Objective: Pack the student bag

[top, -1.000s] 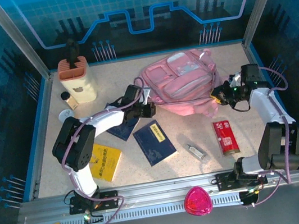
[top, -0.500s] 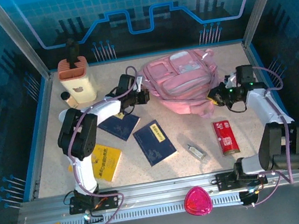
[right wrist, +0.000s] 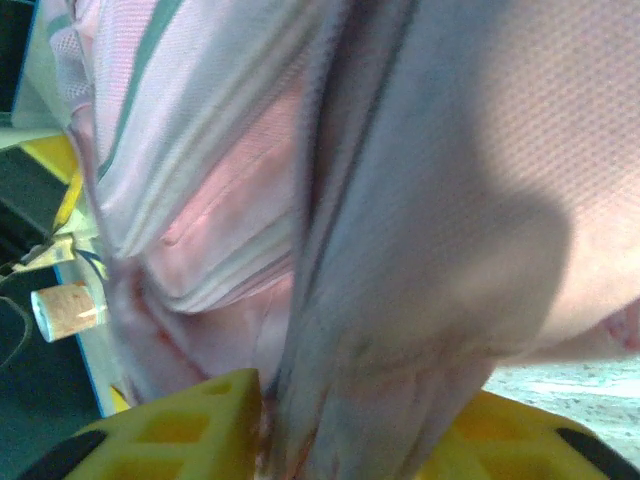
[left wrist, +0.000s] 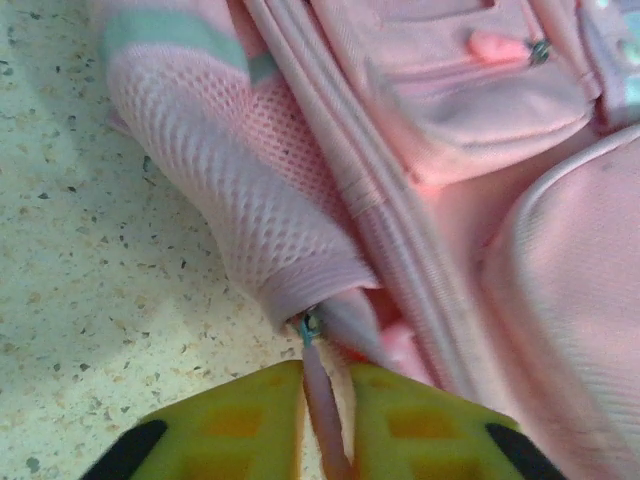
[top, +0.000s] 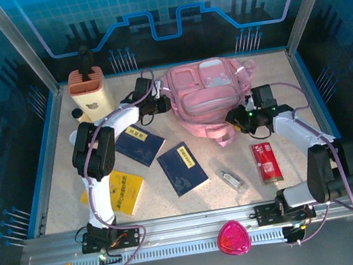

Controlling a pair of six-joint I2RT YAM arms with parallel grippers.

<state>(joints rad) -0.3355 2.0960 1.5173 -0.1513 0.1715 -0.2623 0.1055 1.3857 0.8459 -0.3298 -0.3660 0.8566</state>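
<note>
Blue-lit enclosure, speckled bench [top: 168,204]. The bag [top: 214,93] lies flat at the far centre of the bench, front pockets up. The things to pack are well apart from it on the near side: a blue book [top: 182,167], a yellow book [top: 120,190] and a can [top: 266,162]. None is in the bag yet.

The left pincer [left wrist: 326,372] is at the bag's left side, just below the mesh pocket [left wrist: 250,210]. It is set narrow, with the zip pull [left wrist: 322,420] pinched between its fingers. The right pincer [right wrist: 350,430] is at the bag's near right corner. Its jaws stand fairly wide, and a thick fold of bag fabric fills the gap between them.

We judge that this two-sided hold is meant for opening the bag: one side anchors the soft body while the other draws the zip. With no anchor, the whole bag would slide along with the pull.

Compared with a second ago:
- The bag now sits squarer and has shifted toward the left and the far edge. Before, it lay skewed.
- The left pincer has gone farther back with the bag.
- A second blue book [top: 139,145], which the left arm was crossing, now shows in full.
- The right pincer has moved left, following the bag.
- The other loose items have not moved.
</note>
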